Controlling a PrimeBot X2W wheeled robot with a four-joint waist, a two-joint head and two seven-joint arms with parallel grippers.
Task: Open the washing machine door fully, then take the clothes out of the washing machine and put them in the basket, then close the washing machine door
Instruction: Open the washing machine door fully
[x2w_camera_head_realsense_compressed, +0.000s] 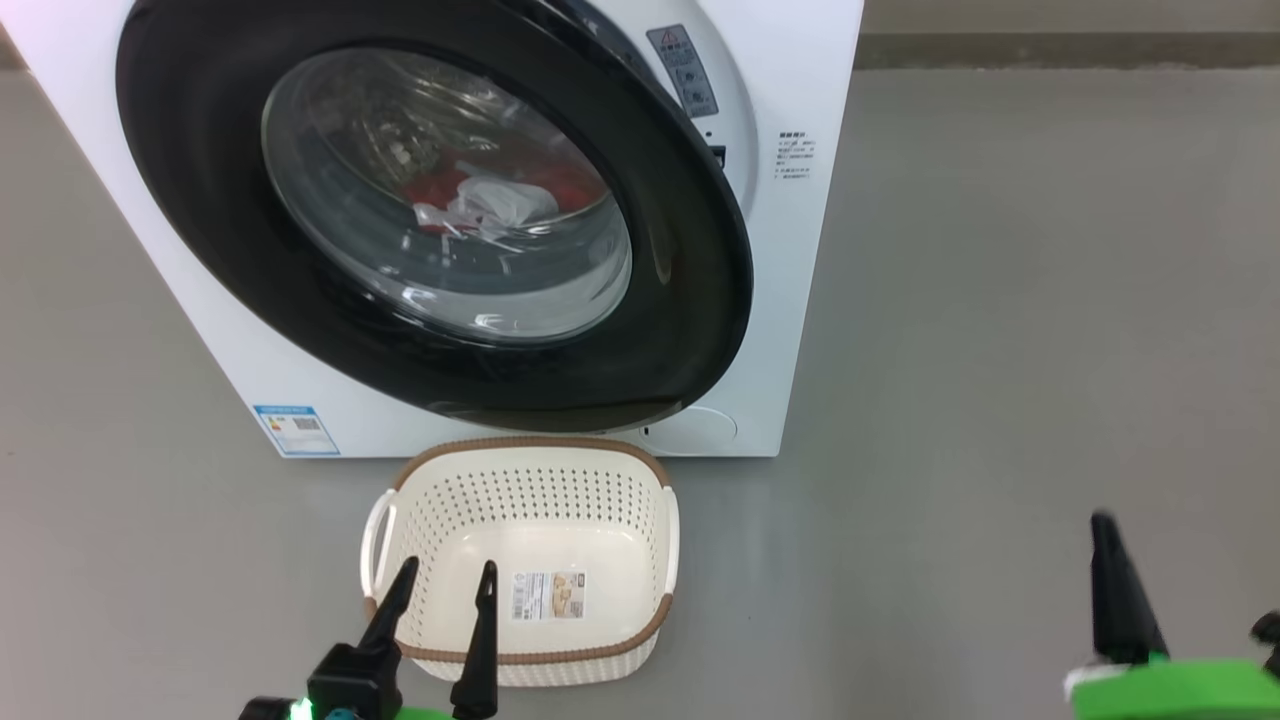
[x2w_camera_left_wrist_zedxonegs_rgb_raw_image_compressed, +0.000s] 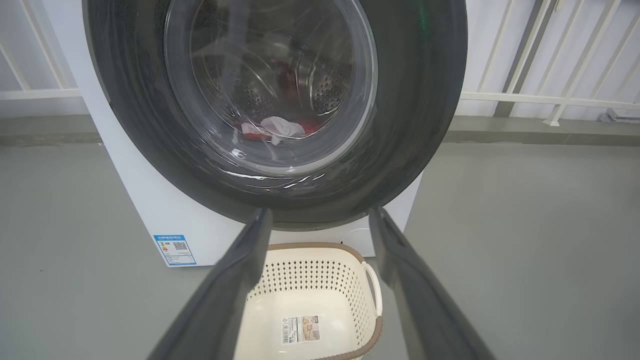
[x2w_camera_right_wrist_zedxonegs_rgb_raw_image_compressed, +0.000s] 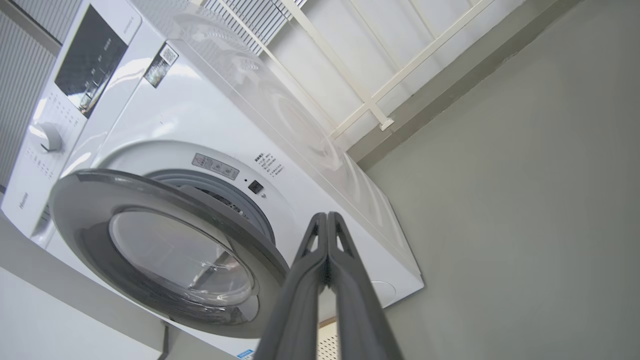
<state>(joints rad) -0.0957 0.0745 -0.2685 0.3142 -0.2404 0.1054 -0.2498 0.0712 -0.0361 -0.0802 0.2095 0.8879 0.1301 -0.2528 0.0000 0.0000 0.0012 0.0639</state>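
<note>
While near the basket (x2w_camera_head_realsense_compressed: 530, 442), left jaws released; right jaws clenched; washing machine door (x2w_camera_head_realsense_compressed: 200, 200) ajar.

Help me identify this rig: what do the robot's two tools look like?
Left tool: two long, tapering black fingers on a black block, green housing behind. Right tool: matching dark grey fingers with slim triangular cut-outs near the tips, bright green housing.

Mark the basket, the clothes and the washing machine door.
basket (x2w_camera_head_realsense_compressed: 530, 490), head view, perforated far wall.
clothes (x2w_camera_head_realsense_compressed: 495, 205), head view, white piece behind the glass.
washing machine door (x2w_camera_head_realsense_compressed: 190, 150), head view, black rim, left side.
</note>
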